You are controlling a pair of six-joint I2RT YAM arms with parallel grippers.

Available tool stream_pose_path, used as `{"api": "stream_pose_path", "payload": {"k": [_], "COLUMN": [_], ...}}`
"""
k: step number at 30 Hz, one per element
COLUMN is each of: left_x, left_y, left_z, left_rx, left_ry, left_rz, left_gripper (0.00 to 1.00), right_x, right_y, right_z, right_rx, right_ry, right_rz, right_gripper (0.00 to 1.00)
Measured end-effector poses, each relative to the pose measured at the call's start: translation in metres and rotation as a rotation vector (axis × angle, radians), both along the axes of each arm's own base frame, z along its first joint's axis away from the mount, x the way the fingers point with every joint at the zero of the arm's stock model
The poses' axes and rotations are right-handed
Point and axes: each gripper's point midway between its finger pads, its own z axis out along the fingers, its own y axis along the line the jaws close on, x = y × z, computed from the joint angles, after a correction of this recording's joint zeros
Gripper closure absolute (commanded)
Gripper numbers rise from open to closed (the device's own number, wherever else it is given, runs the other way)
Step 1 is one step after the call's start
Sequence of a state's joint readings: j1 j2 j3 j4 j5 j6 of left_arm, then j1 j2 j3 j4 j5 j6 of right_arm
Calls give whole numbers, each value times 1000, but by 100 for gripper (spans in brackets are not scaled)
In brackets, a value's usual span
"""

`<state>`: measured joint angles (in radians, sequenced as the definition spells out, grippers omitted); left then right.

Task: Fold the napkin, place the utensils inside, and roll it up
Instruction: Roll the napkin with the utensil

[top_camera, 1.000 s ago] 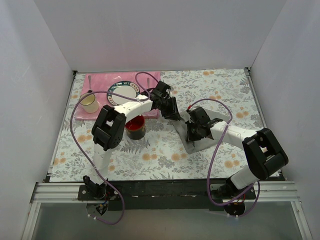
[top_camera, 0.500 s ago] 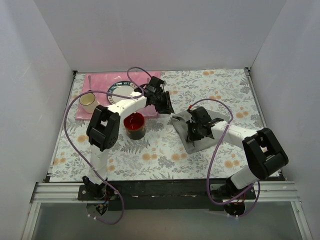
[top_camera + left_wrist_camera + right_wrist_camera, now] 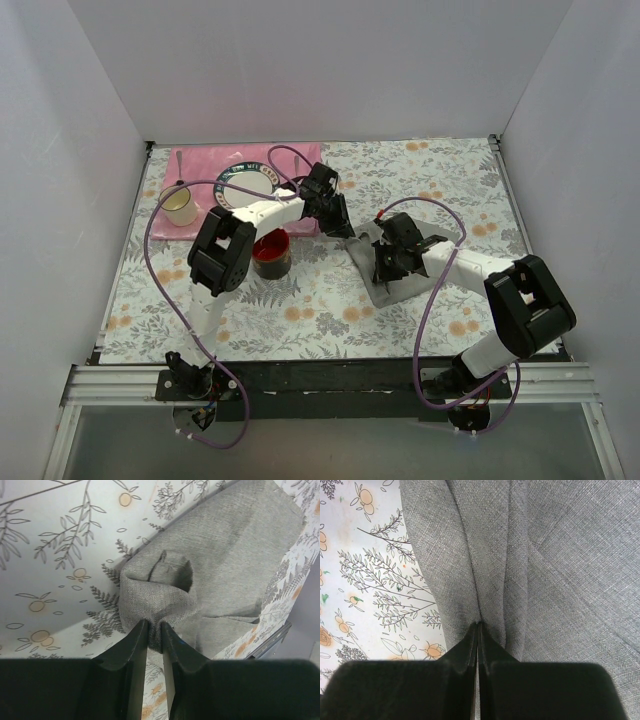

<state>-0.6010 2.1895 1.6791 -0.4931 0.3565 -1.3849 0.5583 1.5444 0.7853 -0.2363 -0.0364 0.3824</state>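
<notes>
The grey napkin (image 3: 392, 290) lies bunched on the flowered tablecloth right of centre. My left gripper (image 3: 344, 228) is at its far left corner and is closing on a raised fold of the napkin (image 3: 165, 587), the cloth between the fingertips (image 3: 154, 629). My right gripper (image 3: 382, 267) is over the napkin's middle and is shut on a ridge of the napkin (image 3: 485, 555), its tips (image 3: 479, 626) pressed together on the cloth. A slim utensil (image 3: 178, 168) lies on the pink placemat beside the cup; its handle colour does not show.
A red bowl (image 3: 271, 253) stands just left of the left gripper. A pink placemat (image 3: 200, 160) at the back left carries a plate (image 3: 245, 183) and a cream cup (image 3: 180, 207). White walls enclose the table on three sides.
My left gripper drew back and left with the napkin corner, then came forward and right again to about where it was. The right gripper has hardly moved.
</notes>
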Motion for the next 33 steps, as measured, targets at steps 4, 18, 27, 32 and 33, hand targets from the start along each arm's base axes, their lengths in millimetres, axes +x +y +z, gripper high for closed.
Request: {"api": "stream_pose_path", "payload": {"k": [4,18,27,32,33], "left_x": [-3,5,16,20,21], "left_y": [-12,-32,-42,-41,-40], "left_z": [6,-2,-12,-15,-15], "left_rx": [-16,-64,-104,-86,-77], "left_ry": [-11,-3,-10,-41,-53], "left_rz": [-8,50,75,71,67], "left_gripper": [77,73,74,59,55], "right_x": [0,2,2,2,3], "right_y": [0,2,2,2,3], "right_z": [0,-1,-1,-1,-1], "right_rx": [-1,1,0,0,0], "right_ry": [3,2,0,1,1], "right_rz": [2,7,14,18,19], "right_gripper": [99,99,99,99,99]}}
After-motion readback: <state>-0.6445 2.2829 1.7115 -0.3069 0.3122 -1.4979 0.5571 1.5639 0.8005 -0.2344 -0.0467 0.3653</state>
